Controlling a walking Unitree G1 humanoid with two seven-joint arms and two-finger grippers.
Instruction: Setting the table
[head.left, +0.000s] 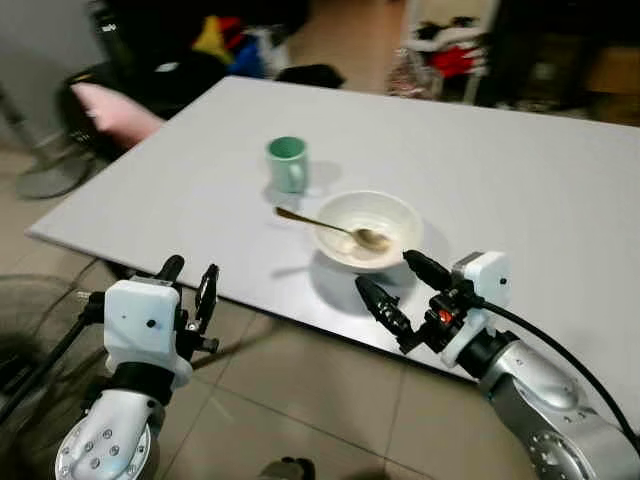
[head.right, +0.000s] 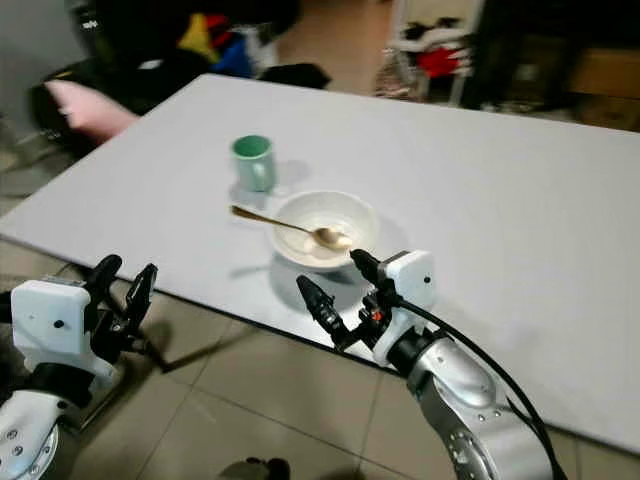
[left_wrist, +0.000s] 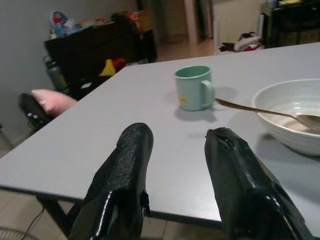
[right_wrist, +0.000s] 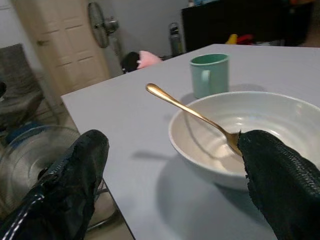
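— Starting at the left, what did we have?

— The left claw (head.left: 190, 283) hung off the near edge of the bench (head.left: 520, 190), out over the tiled floor (head.left: 300, 390), its two black fingers (left_wrist: 125, 170) parted with a clear gap and nothing between them.

— And on the bench itself?

— One green mug (head.left: 287, 163), upright, its handle turned toward the right. There was a small yellowish mark on its side, too blurred to read. No writing I could make out anywhere.

— Next along?

— One white bowl (head.left: 367, 229), just beside the mug and closer to the near edge. One gold spoon (head.left: 325, 225) lay in it, head down inside the bowl, the handle propped on the rim and pointing out to the left, toward the mug's side, tilted slightly upward. Its long axis ran roughly along the near edge of the bench.

— And the right side?

— The right claw (head.left: 397, 285) sat at the near edge just beside the bowl, fingers spread wide, one fingertip (right_wrist: 280, 175) close by the bowl's rim, the other above the level of the bench. It gripped nothing. So the count: one mug, one bowl, one spoon, two claws.
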